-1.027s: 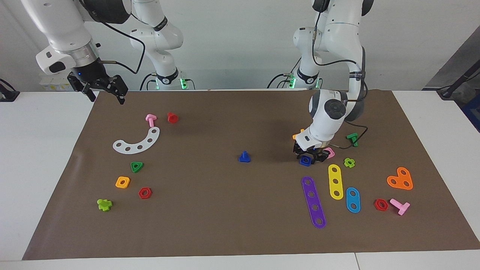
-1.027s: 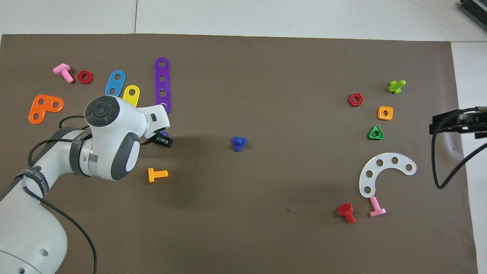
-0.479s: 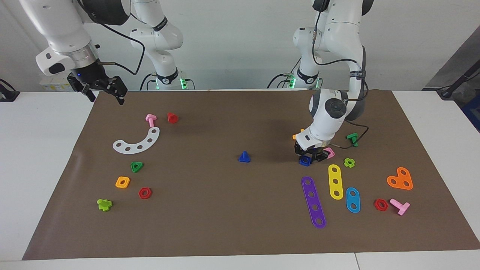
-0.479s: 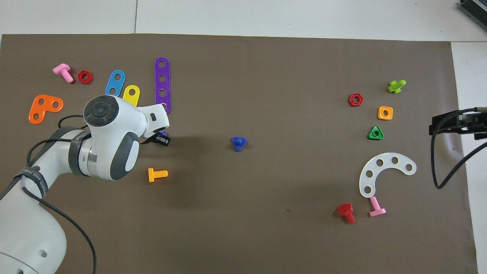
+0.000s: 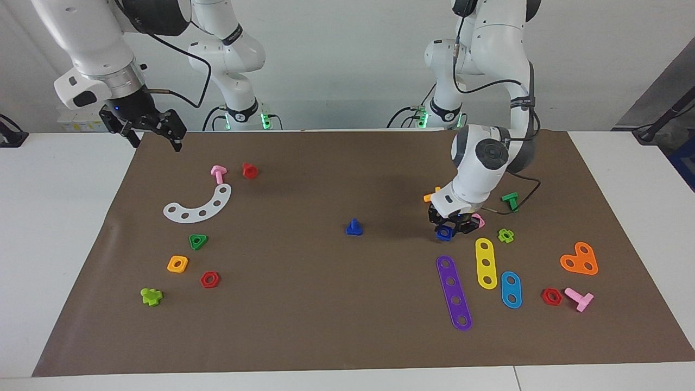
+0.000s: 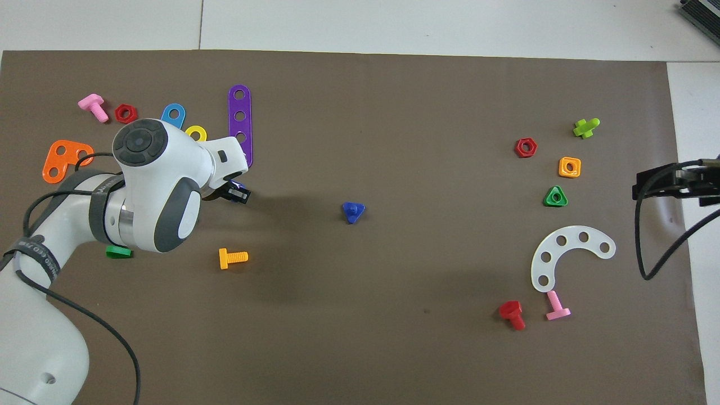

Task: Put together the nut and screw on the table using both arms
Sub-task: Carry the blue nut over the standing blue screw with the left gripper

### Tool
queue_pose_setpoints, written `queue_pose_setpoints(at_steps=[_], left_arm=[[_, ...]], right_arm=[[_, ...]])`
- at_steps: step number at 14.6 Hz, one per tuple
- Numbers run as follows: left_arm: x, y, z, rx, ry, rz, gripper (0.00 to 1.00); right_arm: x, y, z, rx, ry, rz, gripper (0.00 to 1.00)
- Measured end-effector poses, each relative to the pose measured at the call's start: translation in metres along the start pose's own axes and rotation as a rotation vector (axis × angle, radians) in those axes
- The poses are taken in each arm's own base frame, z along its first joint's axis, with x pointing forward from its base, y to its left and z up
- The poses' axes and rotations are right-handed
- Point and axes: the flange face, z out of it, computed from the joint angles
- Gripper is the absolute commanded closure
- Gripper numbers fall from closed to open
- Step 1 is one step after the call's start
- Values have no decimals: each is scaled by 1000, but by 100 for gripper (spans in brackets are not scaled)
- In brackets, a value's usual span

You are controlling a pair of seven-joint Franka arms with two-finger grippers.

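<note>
Facing view alone shows the left gripper (image 5: 449, 228) clamped on the nut (image 5: 443, 233), now lifted off the table (image 5: 336, 304), screw (image 5: 353, 227) mid-mat, right gripper (image 5: 153, 132) parted, waiting.

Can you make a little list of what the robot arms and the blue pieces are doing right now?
left gripper: shut on the nut, low over the mat
nut: dark blue, square, beside the purple strip
screw: dark blue, standing head down mid-mat, untouched
right gripper: open, waiting over the mat's corner at the right arm's end
mat: brown, strewn with coloured parts
</note>
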Motion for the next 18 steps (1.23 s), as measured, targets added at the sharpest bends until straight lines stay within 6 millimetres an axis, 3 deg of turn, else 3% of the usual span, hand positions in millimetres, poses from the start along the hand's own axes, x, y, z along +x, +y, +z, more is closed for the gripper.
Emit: queue_pose_setpoints(at_steps=[2,4,11,16,18], left_arm=[[8,7,-8,-1,6,-72,92],[15,28,-13,-3,1,-157,92],[37,137,-42,-8,-7,-388,94],[34,210,-39,-37,-20,-415,95],[43,232,-41,-47,-6,-424,96]], right_arm=[[0,-1,0,0,1,-2,0],[-1,-3,-1,0,1,-6,0],[-1,-5,-1,0,1,-9,0],[-1,-5,-1,0,1,-9,0],[-1,-5,-1,0,1,-9,0]])
